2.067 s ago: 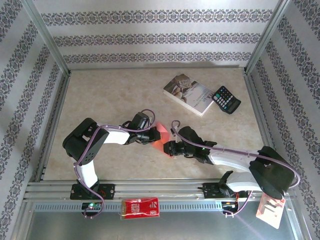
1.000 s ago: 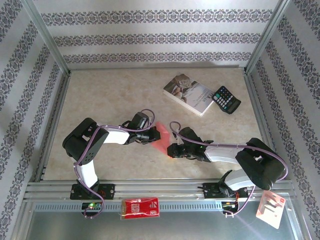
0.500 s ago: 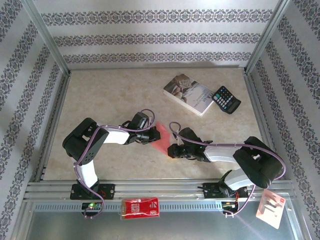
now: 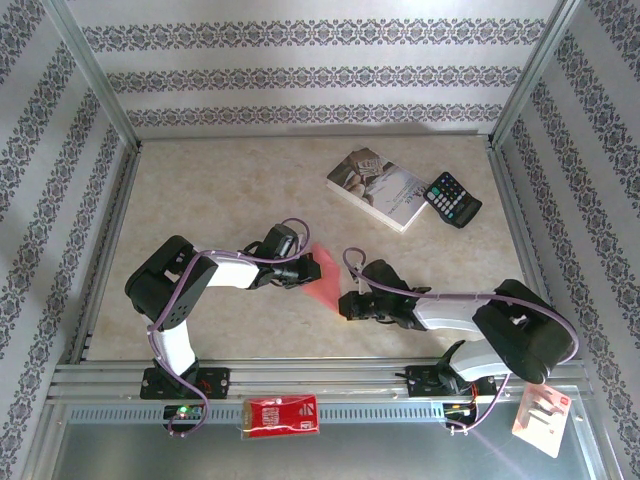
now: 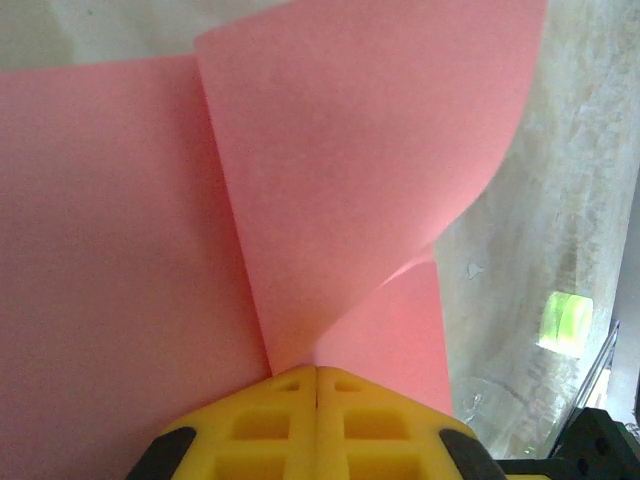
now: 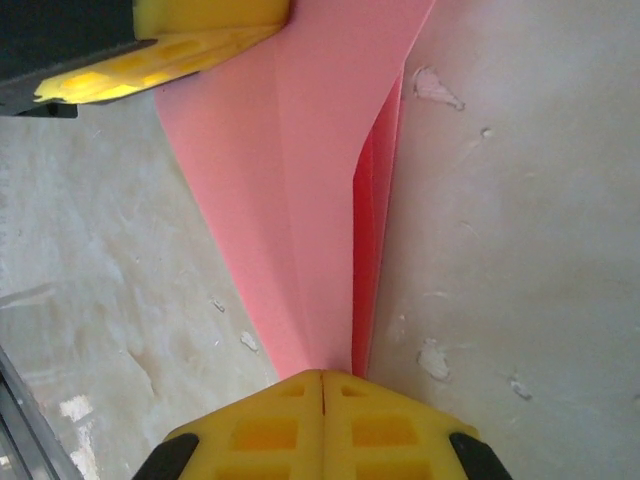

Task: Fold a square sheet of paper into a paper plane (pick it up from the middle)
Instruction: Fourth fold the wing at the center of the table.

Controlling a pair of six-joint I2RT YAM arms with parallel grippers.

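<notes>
We have the half-folded pink-red paper [image 4: 322, 283] pinched at both ends. The left gripper [image 4: 303, 272] is pressed together on its wide end, where one loose flap curls up just ahead of the left fingers [image 5: 270, 425]. The right gripper [image 4: 343, 303] is clamped on the narrow end. Seen from the right fingers [image 6: 265, 430], the paper tapers toward them and a darker fold ridge runs straight ahead to the left arm's finger [image 6: 190, 45]. Its long axis thus lies from one gripper to the other, just over the table [image 4: 220, 190], with the right gripper nearer the table's front edge. We judge the next crease has to follow that ridge, and a skewed pull could tear or twist the paper.
</notes>
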